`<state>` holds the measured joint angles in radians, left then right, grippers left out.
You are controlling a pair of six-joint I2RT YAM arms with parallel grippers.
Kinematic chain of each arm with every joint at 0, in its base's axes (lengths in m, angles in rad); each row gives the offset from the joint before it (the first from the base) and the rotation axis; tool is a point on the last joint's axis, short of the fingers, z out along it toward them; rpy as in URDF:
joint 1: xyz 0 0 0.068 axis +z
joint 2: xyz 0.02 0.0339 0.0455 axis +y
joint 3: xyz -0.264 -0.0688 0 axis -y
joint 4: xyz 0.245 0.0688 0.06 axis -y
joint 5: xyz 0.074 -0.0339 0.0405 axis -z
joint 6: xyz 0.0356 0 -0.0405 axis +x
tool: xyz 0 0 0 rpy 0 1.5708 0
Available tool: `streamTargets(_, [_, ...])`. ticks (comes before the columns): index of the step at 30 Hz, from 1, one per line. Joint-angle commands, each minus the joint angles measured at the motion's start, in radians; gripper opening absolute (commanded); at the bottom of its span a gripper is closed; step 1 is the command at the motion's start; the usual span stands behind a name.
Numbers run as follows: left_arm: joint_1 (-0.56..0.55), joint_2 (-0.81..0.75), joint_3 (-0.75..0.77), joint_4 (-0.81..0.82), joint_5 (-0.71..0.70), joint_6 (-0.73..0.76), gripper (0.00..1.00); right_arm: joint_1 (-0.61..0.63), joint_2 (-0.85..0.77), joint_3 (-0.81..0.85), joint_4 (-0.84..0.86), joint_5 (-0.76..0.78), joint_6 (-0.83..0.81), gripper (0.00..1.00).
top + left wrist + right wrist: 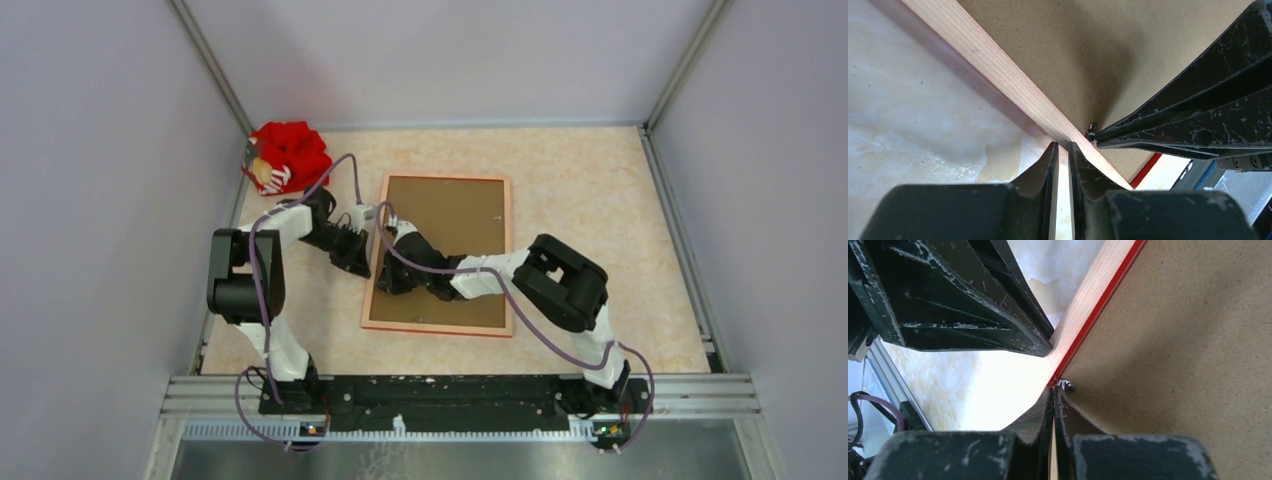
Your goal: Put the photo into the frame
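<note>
The frame lies face down on the table, pale wood back up, with a brown backing panel inside it. The photo is out of view. My left gripper has its tips at the outer side of the left rail; a narrow slit shows between the jaws, with nothing in it. My right gripper is shut, its tips on the rail's inner red edge, touching a small metal clip. In the top view both grippers, left and right, meet at the frame's left rail.
A red bundle sits in the far left corner by the wall. Grey walls with metal posts close in the table on three sides. The right arm reaches across the frame's lower half.
</note>
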<state>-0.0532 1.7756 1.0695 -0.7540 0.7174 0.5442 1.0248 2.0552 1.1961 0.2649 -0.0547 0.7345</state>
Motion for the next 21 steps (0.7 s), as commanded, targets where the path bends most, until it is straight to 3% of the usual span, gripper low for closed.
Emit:
streamTargets(1, [-0.004,-0.037,-0.013,-0.003,0.012,0.007,0.18,-0.004,-0.051,-0.021,0.086,0.025,-0.03,0.0])
streamTargets(5, [0.0,-0.042,0.007,-0.021,0.012,0.009,0.18,-0.033,-0.183,-0.058,0.07,-0.034,-0.037,0.02])
streamTargets(11, [0.031,-0.004,0.107,-0.039,0.054,-0.024,0.21,-0.19,-0.296,-0.126,0.053,-0.114,-0.02,0.21])
streamTargets(18, [0.031,0.117,0.219,0.052,0.081,-0.149,0.3,-0.312,-0.169,-0.017,0.007,-0.158,-0.006,0.39])
streamTargets(21, [0.031,0.17,0.241,0.089,0.086,-0.186,0.31,-0.317,-0.072,0.059,-0.009,-0.171,0.004,0.41])
